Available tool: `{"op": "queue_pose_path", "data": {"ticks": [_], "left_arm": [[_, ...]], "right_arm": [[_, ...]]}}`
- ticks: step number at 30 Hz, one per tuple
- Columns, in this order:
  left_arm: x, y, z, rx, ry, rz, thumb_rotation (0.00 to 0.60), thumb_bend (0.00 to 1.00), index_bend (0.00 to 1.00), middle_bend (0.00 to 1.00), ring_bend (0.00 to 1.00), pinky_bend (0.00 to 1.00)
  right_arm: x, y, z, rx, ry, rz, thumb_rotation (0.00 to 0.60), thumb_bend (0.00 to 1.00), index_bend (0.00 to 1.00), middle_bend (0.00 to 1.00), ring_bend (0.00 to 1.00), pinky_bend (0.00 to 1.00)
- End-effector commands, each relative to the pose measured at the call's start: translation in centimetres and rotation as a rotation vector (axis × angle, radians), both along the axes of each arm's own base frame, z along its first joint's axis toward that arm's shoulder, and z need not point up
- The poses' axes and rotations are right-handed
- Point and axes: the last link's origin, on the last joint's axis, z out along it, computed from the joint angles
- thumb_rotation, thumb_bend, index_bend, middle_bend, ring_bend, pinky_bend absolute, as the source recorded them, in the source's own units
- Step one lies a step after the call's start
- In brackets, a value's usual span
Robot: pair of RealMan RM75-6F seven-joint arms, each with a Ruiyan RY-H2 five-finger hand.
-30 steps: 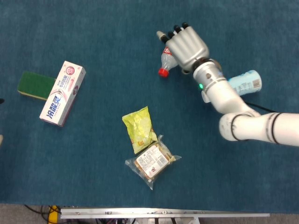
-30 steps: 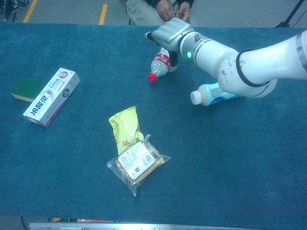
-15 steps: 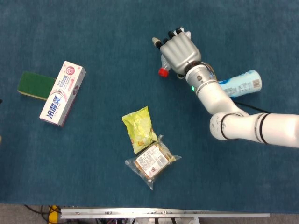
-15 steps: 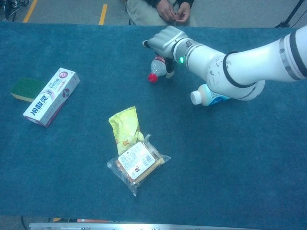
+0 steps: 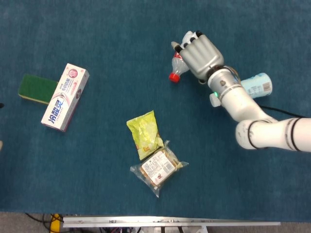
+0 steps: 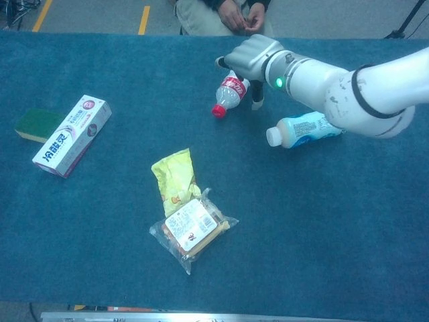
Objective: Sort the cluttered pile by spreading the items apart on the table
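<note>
Right hand (image 5: 200, 52) is open over the red-capped bottle (image 6: 227, 94); only the chest view shows a seated person (image 6: 228, 13) beyond the desk (image 6: 335, 221).

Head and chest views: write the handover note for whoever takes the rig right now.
Right hand is open over the cola bottle at the far side of the table; left hand not in view.
Done: toothpaste box lies far left, touching the green sponge; white bottle lies apart on the right.
Left: the yellow snack bag and clear-wrapped pack overlap; separate them.
</note>
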Motion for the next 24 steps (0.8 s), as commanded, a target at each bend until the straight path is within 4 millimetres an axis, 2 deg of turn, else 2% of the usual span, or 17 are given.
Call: {"op": "queue_pose_path", "data": {"ticks": [1, 6, 11, 14, 16, 24], "left_arm": [[0.0, 0.1, 0.0, -0.001, -0.002, -0.002, 0.6, 0.34, 0.14, 0.03, 0.01, 0.15], [0.3, 0.4, -0.2, 0.001, -0.007, -0.012, 0.6, 0.34, 0.14, 0.03, 0.01, 0.15], [0.3, 0.1, 0.0, 0.004, -0.002, -0.006, 0.6, 0.34, 0.14, 0.03, 0.01, 0.15], [0.2, 0.0, 0.1, 0.01, -0.001, 0.002, 0.6, 0.34, 0.14, 0.03, 0.01, 0.15], [0.1, 0.0, 0.2, 0.012, 0.0, 0.006, 0.6, 0.34, 0.14, 0.03, 0.01, 0.15], [0.0, -0.2, 0.2, 0.011, 0.002, 0.01, 0.6, 0.34, 0.14, 0.03, 0.01, 0.15]], "right_arm": [[-0.4, 1.1, 1.4, 0.01, -0.014, 0.03, 0.6, 0.0, 0.04, 0.46, 0.39, 0.18], [0.4, 0.7, 2.0, -0.002, -0.112, 0.022, 0.6, 0.0, 0.04, 0.45, 0.36, 0.18], [0.7, 0.1, 0.4, 0.012, -0.101, 0.005, 0.6, 0.0, 0.02, 0.35, 0.21, 0.17], [1.0, 0.0, -0.4, 0.021, -0.102, -0.003, 0.6, 0.0, 0.0, 0.31, 0.1, 0.12], [1.5, -0.1, -1.2, 0.028, -0.097, -0.01, 0.6, 0.0, 0.0, 0.29, 0.07, 0.08], [2.3, -0.9, -2.9, 0.017, -0.109, -0.044, 0.6, 0.0, 0.0, 0.27, 0.05, 0.07]]}}
